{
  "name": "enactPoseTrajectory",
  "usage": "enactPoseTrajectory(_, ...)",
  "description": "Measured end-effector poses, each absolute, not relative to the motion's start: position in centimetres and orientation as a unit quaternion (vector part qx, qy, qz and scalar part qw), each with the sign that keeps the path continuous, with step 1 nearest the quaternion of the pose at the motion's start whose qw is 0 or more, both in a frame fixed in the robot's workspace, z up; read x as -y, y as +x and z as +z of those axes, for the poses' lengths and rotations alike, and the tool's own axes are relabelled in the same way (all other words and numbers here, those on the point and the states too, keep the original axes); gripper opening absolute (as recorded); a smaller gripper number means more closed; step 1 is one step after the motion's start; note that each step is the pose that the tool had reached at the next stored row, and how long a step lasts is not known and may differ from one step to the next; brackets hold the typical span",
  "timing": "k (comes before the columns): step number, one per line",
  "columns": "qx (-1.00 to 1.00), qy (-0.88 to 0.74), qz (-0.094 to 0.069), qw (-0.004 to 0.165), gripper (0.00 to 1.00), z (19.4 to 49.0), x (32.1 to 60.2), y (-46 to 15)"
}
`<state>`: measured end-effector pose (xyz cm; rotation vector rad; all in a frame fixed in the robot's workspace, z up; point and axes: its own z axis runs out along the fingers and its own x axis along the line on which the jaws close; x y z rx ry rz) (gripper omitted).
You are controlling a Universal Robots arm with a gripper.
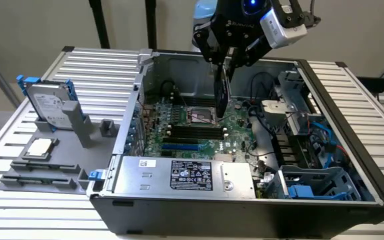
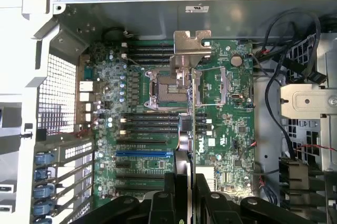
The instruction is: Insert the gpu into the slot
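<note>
My gripper [image 1: 227, 61] hangs over the open computer case, shut on the gpu [image 1: 222, 92]. The card hangs on edge below the fingers, above the motherboard near the processor socket. In the wrist view the gpu [image 2: 190, 113] shows edge-on, with its silver bracket [image 2: 191, 47] at the far end and my black fingers [image 2: 204, 192] on both sides of it. The bright-blue slot [image 1: 180, 148] lies on the board, lower and toward the exterior view's left of the card. That same slot [image 2: 144, 153] runs crosswise to the card in the wrist view, apart from it.
A grey labelled power-supply box [image 1: 185, 175] sits at the case's near side. Black memory slots [image 1: 190, 131] and the processor socket [image 1: 201, 116] lie beside the card. Cables [image 2: 284, 40] and a blue drive cage [image 1: 312, 187] fill the right. A hard drive [image 1: 48, 105] stands outside the case.
</note>
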<state>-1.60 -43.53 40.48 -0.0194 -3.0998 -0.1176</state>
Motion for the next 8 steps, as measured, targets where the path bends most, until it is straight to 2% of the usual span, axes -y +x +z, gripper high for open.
enactPoseTrajectory(8, 0.997, 0.066, -0.036, 0.022, 0.26, 40.39, 43.53, -1.60)
